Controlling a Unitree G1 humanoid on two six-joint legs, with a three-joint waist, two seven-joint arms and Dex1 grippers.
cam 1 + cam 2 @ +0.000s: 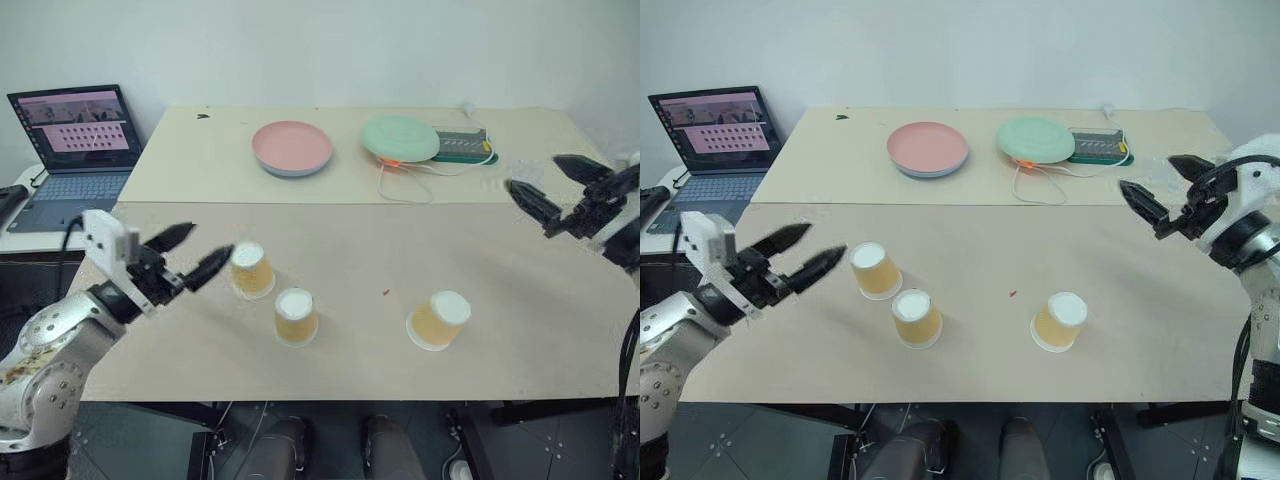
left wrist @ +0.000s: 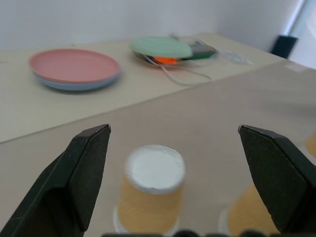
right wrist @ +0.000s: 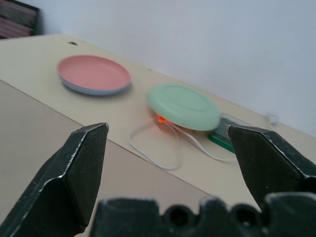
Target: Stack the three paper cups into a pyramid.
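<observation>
Three paper cups [image 1: 296,316] stand upturned and apart along the near table [image 1: 520,330], no pyramid begun, as the left gripper [image 1: 190,255] and right gripper [image 1: 560,190] hover spread, empty.

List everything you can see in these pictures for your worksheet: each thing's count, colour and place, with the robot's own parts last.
paper cups: three, tan with white bases, upside down on the near table.
pink plate: one, far table, atop a bluish plate.
green plate: one, upside down, far table, on a device.
white cable: one, beside the green plate.
laptop: one, dark, open, left of the tables.
left gripper: black, open, facing the leftmost cup.
right gripper: black, open, raised at the right.
</observation>
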